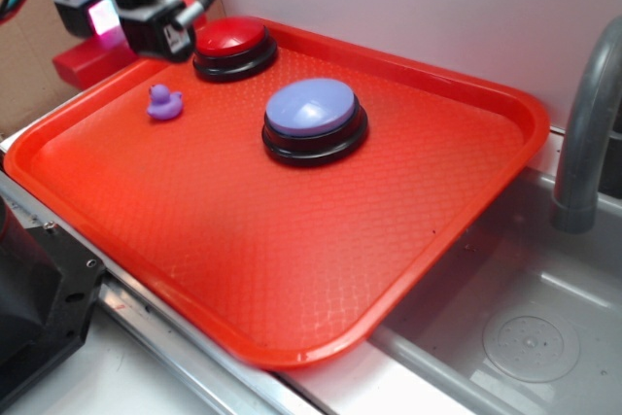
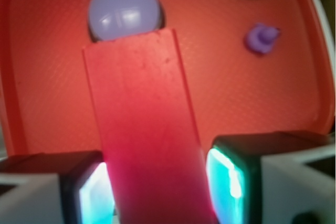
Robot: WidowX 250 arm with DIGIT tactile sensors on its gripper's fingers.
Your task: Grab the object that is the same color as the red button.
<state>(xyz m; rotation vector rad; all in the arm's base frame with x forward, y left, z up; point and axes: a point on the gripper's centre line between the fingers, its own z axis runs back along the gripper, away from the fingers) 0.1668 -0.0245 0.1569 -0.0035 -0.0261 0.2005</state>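
A: Nearest the wrist camera, what does the tool (image 2: 157,187) show?

B: Its two fingers (image 2: 231,177) are pressed against the long sides of the red block (image 2: 139,124), pinching it between glowing pads. The block runs lengthwise away from the camera, and its far end overlaps the lavender button (image 2: 123,11) in this view.

A: Where is the block in the exterior view?

B: At the upper left, beyond the tray's far left rim. Both ends of the block (image 1: 92,57) show, one on each side of the dark fingers of the tool (image 1: 117,17); it appears raised off the tray (image 1: 292,269), though the height cannot be judged.

A: What lies on the tray?

B: Most of the near surface is bare textured plastic. Toward the middle stands the lavender button on its black base. To its left, and apart from it, sits the small purple duck (image 1: 164,102). Farthest back, near the rear rim, stands the red button (image 1: 233,44), just beside the tool.

A: And to the right?

B: A metal sink (image 1: 515,337) with a grey faucet (image 1: 588,114)
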